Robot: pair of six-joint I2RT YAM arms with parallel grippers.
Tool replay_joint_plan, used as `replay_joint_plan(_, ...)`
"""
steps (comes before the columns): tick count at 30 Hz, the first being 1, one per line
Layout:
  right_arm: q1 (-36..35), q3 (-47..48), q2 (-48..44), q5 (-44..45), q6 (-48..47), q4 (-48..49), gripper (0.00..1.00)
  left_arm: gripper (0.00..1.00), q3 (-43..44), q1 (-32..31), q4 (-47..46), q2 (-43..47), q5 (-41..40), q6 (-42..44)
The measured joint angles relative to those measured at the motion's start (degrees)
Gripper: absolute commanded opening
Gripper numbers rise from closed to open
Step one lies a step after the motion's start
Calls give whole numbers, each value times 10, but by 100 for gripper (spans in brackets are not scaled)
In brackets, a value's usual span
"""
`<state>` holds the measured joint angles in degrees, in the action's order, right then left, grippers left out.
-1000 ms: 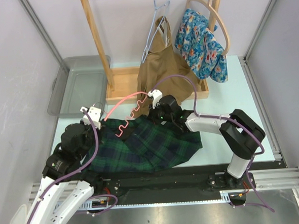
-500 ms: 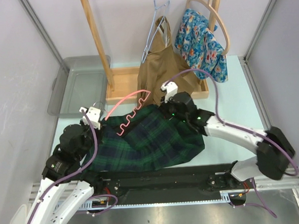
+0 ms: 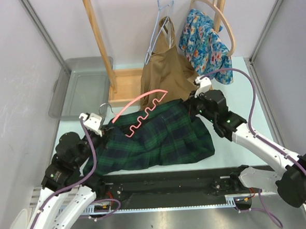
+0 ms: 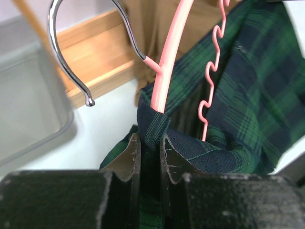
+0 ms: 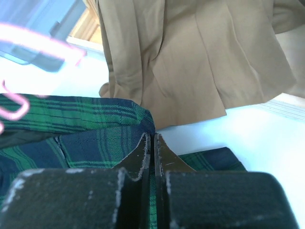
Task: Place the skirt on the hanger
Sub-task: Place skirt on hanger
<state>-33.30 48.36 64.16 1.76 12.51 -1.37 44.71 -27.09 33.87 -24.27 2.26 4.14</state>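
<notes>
The skirt (image 3: 160, 140) was spread on the table (image 3: 271, 115), between the two arms and on the near side of the wooden rack (image 3: 101, 50). The left gripper (image 4: 148, 143) was closed to a narrow gap on a fold of plaid fabric at the skirt's left end, where the pink hanger (image 4: 167, 57) entered the cloth. The hanger's wavy bar was laid over the skirt's far left part. The right gripper (image 5: 152, 139) was fully closed, pinching the skirt's far right edge, just beside the hanging tan garment (image 5: 190, 57).

Green-and-navy plaid skirt (image 3: 165, 139), pink hanger (image 4: 166, 67), tan garment (image 3: 166, 72), blue floral cloth (image 3: 206, 44)
</notes>
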Motion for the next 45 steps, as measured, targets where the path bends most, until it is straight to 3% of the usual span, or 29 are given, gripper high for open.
replay_joint_plan(5, 32, -2, -20, -54, 20, 4, 0, 0, -2, 0, -5, 2, 55, 9)
replay_joint_plan(19, 92, -3, -108, -239, 44, 24, 0, 0, -2, 0, -7, -7, 69, 26)
replay_joint_plan(28, 106, -3, -117, -252, 49, 14, 0, 0, 1, 0, 6, -4, 119, 38)
replay_joint_plan(45, 124, -6, -101, -252, 48, -7, 0, 0, 6, 0, 23, 34, 121, 34)
